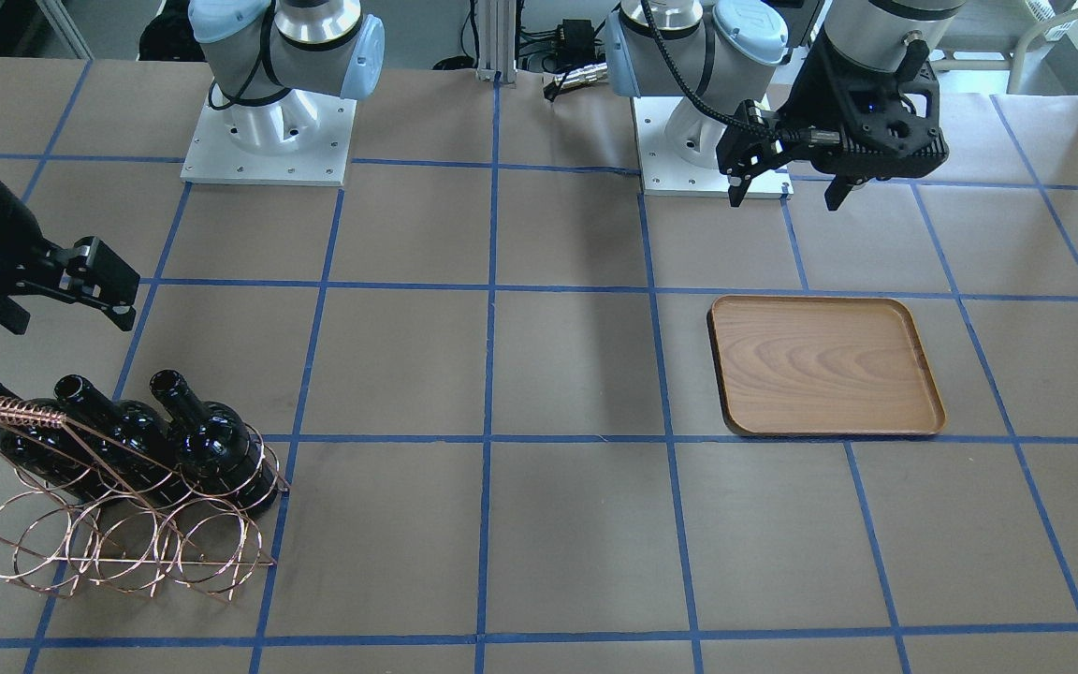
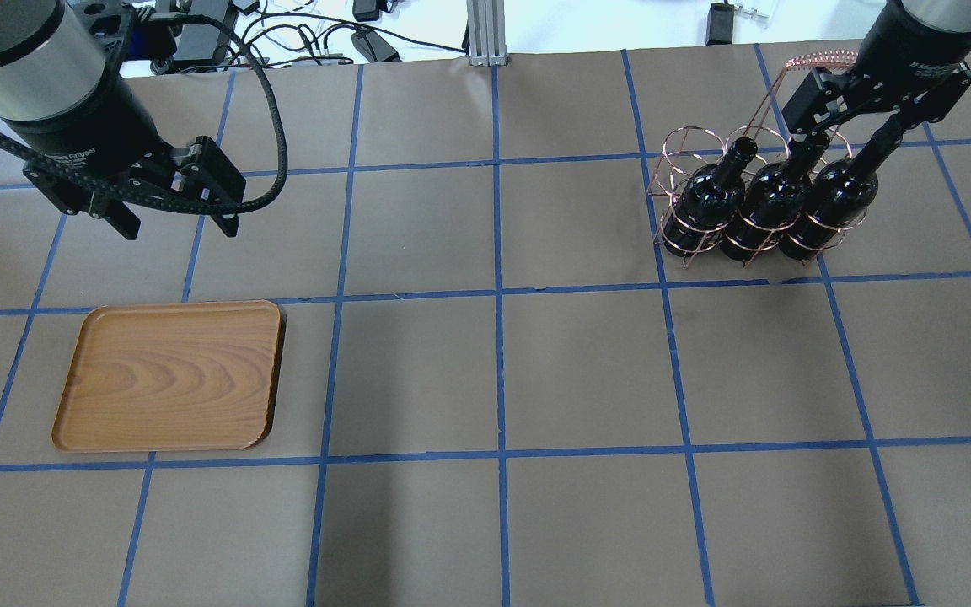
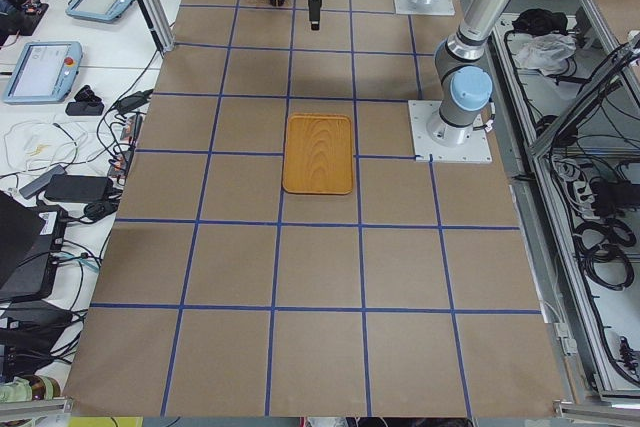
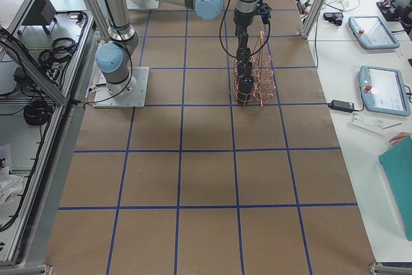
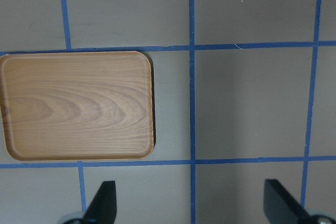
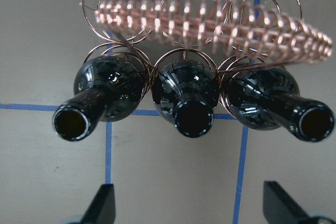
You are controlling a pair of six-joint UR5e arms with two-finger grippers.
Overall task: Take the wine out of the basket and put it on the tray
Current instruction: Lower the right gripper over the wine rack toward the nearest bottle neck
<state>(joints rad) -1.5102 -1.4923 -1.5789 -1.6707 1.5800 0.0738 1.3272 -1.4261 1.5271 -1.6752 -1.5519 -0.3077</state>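
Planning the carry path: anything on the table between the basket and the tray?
Nothing. In the overhead view, the stretch between the basket and the tray is bare table, crossed only by blue tape lines.

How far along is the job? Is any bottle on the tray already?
Nothing is finished yet: all three glossy black glass bottles lie in the copper wire rack, and the brown wood-grain tray is bare. In hand: the open right gripper hovers before the bottle necks, touching none; the open left gripper hangs near the tray. Left: grip one bottle, pull it out, set it on the tray.
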